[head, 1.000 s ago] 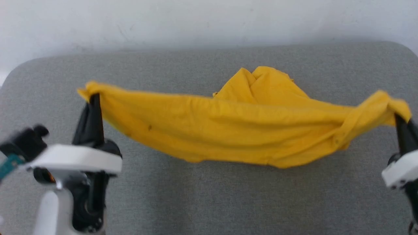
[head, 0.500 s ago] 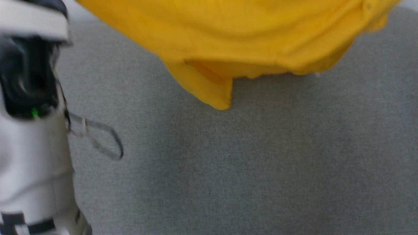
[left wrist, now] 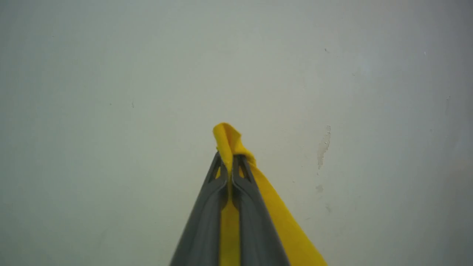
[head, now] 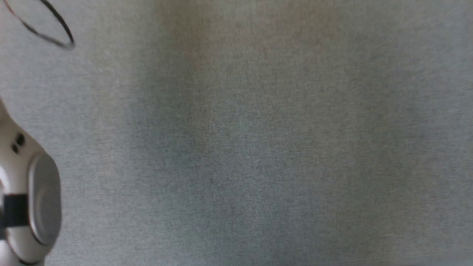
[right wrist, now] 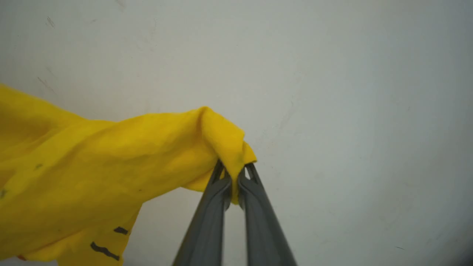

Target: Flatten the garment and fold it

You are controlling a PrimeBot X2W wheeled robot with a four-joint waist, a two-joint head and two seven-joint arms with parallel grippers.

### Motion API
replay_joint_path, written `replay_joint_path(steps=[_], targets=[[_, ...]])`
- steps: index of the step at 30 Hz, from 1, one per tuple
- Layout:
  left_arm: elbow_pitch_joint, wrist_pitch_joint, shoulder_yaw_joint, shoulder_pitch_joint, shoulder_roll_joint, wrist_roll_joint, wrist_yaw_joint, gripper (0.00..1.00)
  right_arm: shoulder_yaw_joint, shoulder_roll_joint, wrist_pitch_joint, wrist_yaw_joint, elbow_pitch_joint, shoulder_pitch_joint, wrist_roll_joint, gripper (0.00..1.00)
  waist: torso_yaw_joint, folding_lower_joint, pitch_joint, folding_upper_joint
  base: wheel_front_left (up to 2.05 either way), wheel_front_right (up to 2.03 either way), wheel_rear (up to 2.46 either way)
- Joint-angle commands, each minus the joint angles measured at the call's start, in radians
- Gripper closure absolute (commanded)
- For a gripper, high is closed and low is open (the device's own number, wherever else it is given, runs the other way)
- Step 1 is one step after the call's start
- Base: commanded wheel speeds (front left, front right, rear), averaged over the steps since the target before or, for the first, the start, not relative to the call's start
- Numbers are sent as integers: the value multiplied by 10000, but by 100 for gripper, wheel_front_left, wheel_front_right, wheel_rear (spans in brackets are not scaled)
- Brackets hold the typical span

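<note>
The surface (head: 258, 147) is a flat grey cloth-covered top with a fine woven grain, slightly blurred in the head view. A broad darker band of shade runs down its middle, and the cloth is paler toward the left and right sides. A thin dark wire loop (head: 69, 44) shows over its upper left corner; whether the loop touches the cloth cannot be told.

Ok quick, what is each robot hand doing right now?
Left hand: closed, pinching a fold of the yellow garment.
Right hand: closed, pinching a bunched edge of the garment.
</note>
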Motion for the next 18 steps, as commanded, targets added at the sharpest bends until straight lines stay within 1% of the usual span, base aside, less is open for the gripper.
replay_joint_path(steps=[1,5,8,13,18], targets=[[98,-170,99,-226,33,-14,32,100,-47,107,-206,-21,109,-298,-124,100,21,-4,818,0,0,0,0],[642,-774,342,-754,117,-93,-150,100,-125,477,-1031,-21,864,-1262,-347,100,144,-4,1009,0,0,0,0],[1071,-999,399,-541,174,-143,-373,100,-2,648,-1364,-21,1464,-1384,-330,100,275,-4,995,0,0,0,0],[1865,-1184,74,800,438,155,-951,100,346,712,-1764,-21,2273,-400,156,100,506,-4,655,0,0,0,0],[2341,-1142,-343,2694,693,426,-1557,100,645,608,-1789,-21,2752,1489,1044,100,681,-4,-78,0,0,0,0]])
